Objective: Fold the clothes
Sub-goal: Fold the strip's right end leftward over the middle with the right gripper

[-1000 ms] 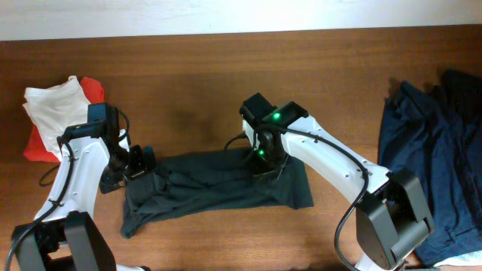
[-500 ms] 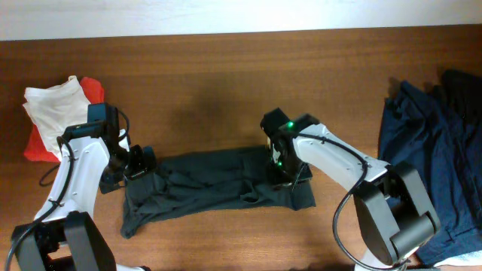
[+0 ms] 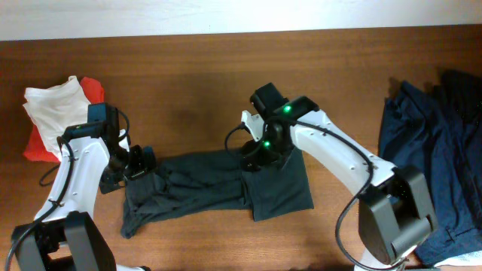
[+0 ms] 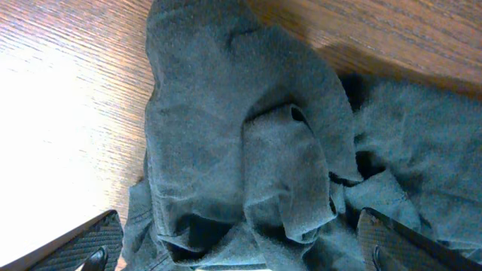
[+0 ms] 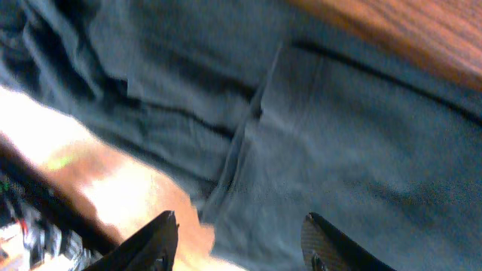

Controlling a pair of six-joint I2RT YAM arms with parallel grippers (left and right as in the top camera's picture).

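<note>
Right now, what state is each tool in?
Left tool: open, holding nothing, over the dark-green T-shirt.
Right tool: open, holding nothing, over the same T-shirt.

Brown wooden table [image 3: 196,75], grain visible; pale strip [image 3: 226,15] along far edge, perhaps wall.

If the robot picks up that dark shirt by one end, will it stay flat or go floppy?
Probably floppy: the dark shirt lies in soft bunched wrinkles, so it would likely droop. It looks thin, so probably light. Pushed across the wooden table, it would likely crumple, not slide whole.
</note>
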